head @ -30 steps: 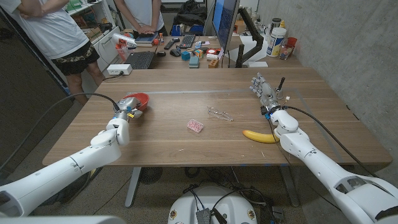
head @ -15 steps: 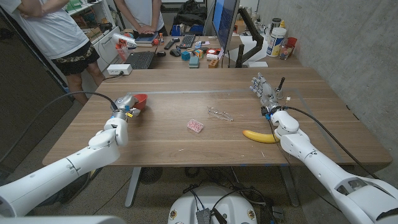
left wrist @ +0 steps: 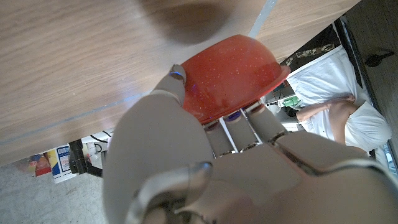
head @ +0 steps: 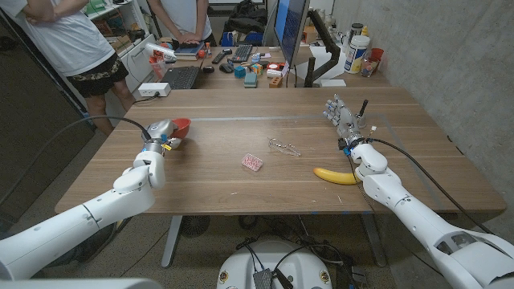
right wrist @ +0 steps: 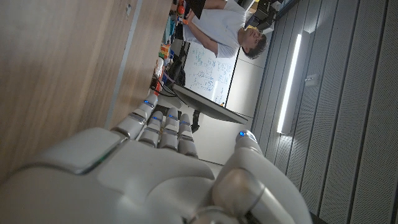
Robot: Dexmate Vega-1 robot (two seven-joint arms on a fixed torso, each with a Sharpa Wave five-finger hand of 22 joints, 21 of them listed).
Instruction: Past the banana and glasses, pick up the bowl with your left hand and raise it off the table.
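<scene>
Gripping the red bowl (head: pixel 181 126) near the table's left edge, the left hand (head: pixel 161 132) has its fingers wrapped on the bowl's rim; in the left wrist view the bowl (left wrist: pixel 233 74) shows its rounded underside with a dark shadow on the wood under it, apart from the surface, so it appears lifted clear. The right hand (head: pixel 340 115) is held level over the right half of the table with fingers spread and nothing in them; the right wrist view shows the palm side of that hand (right wrist: pixel 155 162) with fingers reaching along the wood.

The wooden table (head: pixel 241 189) is a broad brown top with visible grain. A banana (head: pixel 336 175) lies near the right forearm, and a pair of glasses (head: pixel 284 147) rests about mid-table, well apart from the bowl. A small pink object (head: pixel 252 163) sits just in front of the glasses.

Behind the table stands a second desk with a laptop (head: pixel 181 77), a monitor (head: pixel 291 28), scattered small items and some bottles (head: pixel 357 52). Two people (head: pixel 72 40) stand at the far left beside it. A grey concrete wall (head: pixel 450 64) runs along the right side of the room.
</scene>
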